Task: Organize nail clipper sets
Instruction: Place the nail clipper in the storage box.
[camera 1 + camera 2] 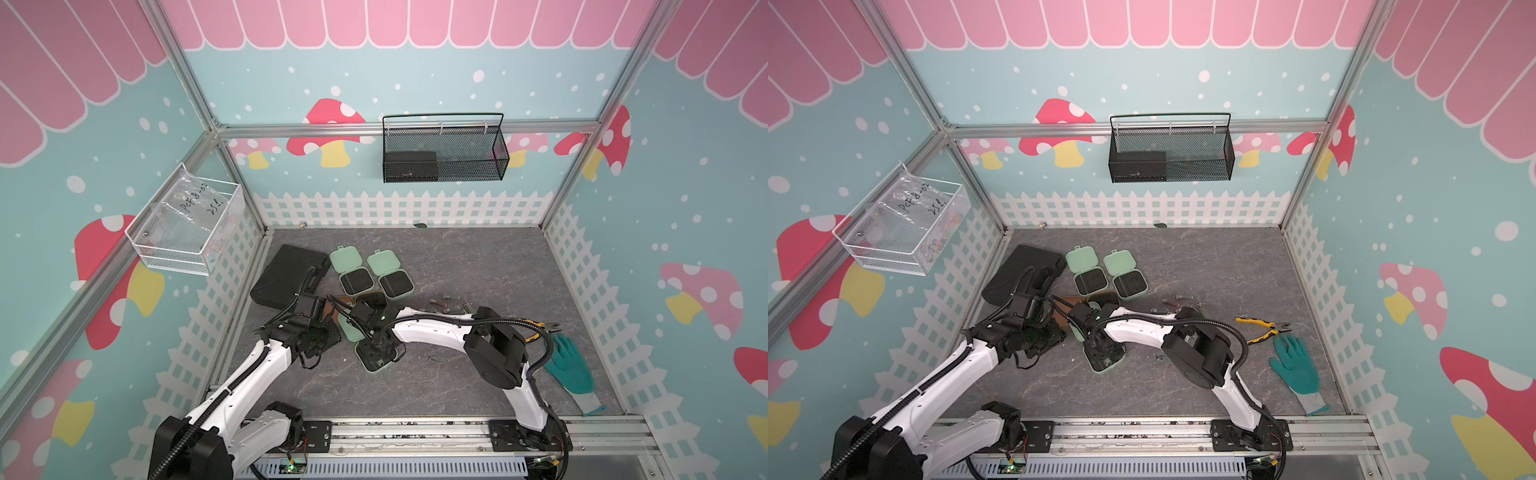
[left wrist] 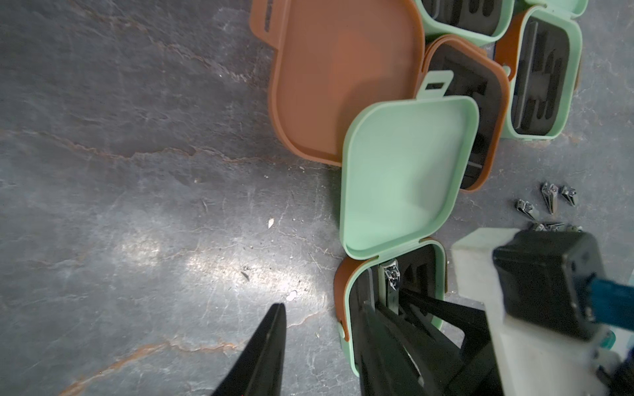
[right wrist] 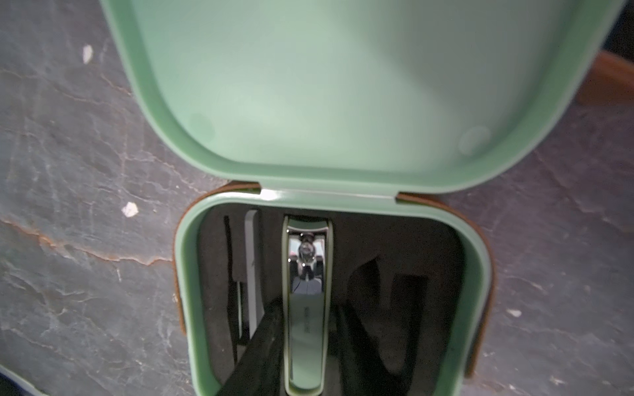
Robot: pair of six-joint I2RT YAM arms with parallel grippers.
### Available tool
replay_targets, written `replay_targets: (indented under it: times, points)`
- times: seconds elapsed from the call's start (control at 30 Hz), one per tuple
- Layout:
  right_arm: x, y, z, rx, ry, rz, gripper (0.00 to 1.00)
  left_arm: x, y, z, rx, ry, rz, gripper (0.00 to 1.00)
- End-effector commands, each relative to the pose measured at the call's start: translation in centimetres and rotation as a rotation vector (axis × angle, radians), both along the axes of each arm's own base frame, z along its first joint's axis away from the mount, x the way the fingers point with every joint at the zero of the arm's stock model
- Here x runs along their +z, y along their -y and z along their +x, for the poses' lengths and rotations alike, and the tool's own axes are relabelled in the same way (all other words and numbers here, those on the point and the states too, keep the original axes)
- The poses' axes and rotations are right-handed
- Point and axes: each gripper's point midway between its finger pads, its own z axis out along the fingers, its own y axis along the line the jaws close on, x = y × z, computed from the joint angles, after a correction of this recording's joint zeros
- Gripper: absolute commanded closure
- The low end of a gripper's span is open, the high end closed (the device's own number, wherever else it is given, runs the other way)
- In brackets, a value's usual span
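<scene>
Nail clipper (image 3: pixel 307 343): seated flat, lever side up, in the middle slot of the black insert (image 3: pixel 394 247), between the right gripper's fingers.
Clipper long axis: parallel to those fingers, running from the wrist side out toward the case hinge.
Clipper heading: cutting head away from the gripper, up against the hinge wall; lever tail back toward the wrist.
Right gripper (image 3: pixel 307 303): reaching down into the near mint case (image 3: pixel 185 274), jaws parted slightly wider than the clipper.
Right fingers (image 3: pixel 260 346): one against the clipper's long edge, the other just clear of the opposite edge (dark gap visible alongside); clipper released, not pinched.
Lid (image 3: pixel 308 85): swung open beyond the fingertips, inner face up; far end over the base of the brown case (image 2: pixel 343 79) in the left wrist view.
Pale narrow tool (image 3: pixel 252 267): in its own slot just beside one finger, same axis as the clipper.
Left gripper (image 2: pixel 322 305): jaws spread, gripping nothing; one finger (image 2: pixel 264 349) over bare table (image 2: pixel 137 171), apart from the case; the other down at the case's rim, contact not discernible.
Loose clippers (image 2: pixel 549 200): on the table beyond the right arm, well apart from both grippers.
</scene>
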Motion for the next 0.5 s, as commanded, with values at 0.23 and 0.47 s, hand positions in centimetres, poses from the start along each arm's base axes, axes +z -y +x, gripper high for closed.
replay_targets:
  times: [0.23,0.47]
  points:
    - [0.4,0.1,-0.3,0.038,0.005,-0.041,0.64,0.2,0.0,0.0,0.016,0.01,-0.021,0.62]
    - [3.4,-1.3,0.5,0.044,0.048,0.036,0.65,0.0,0.0,0.0,0.014,0.002,-0.017,0.62]
